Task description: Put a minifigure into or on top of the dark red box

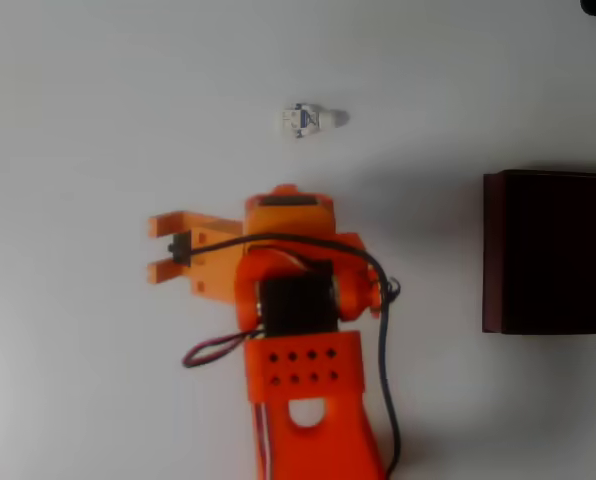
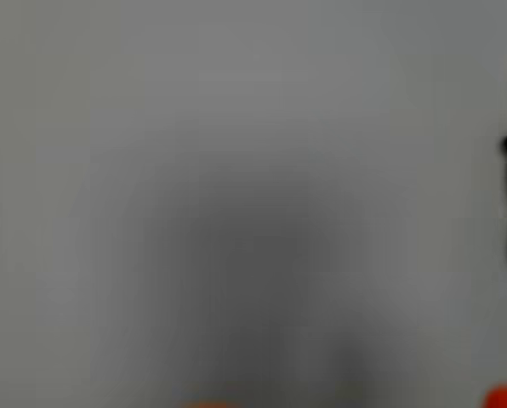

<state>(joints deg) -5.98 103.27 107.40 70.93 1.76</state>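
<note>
From my remote station, the overhead view shows a plain white matte table (image 1: 78, 100) under even light, with soft shadows beside the arm and box. Count: one tiny white toy minifigure (image 1: 306, 120) with dark blue-grey torso marks, lying on its side on the table near the top centre; one rectangular dark red box (image 1: 550, 251) with a near-black inside at the right edge, well apart from the minifigure. I can read no writing. The orange two-finger gripper (image 1: 161, 248) points nearly straight down, jaws parted and empty. The wrist view is blurred grey.
</note>
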